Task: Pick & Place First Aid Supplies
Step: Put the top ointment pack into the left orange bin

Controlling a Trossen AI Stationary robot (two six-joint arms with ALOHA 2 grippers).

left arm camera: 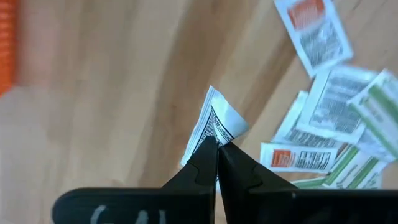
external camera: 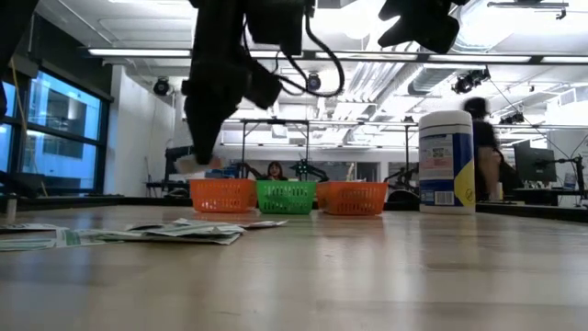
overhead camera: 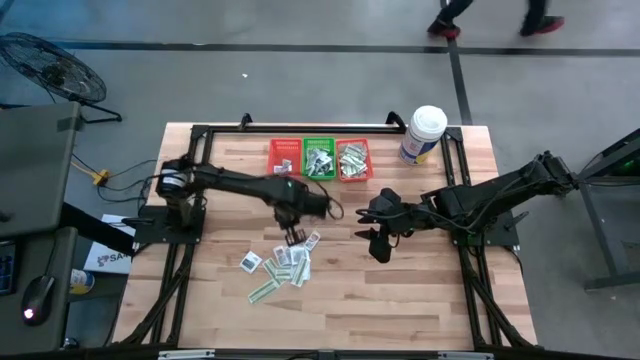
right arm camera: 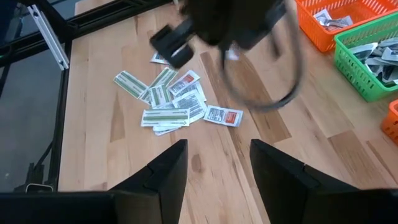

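Left gripper (left arm camera: 216,146) jaws pinched tight on white packet (left arm camera: 214,121), lifted above table (overhead camera: 400,290), mid frame. Packet pile (overhead camera: 283,268) lower left of middle. Right gripper (right arm camera: 214,165) jaws part open, holding nothing.

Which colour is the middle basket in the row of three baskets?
Green; the middle basket shows best in the low view, between two orange-red ones.

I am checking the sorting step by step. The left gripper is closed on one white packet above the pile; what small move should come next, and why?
Probably carry it toward the baskets. The left gripper already pinches a white packet clear of the pile, while the right gripper waits open nearby.
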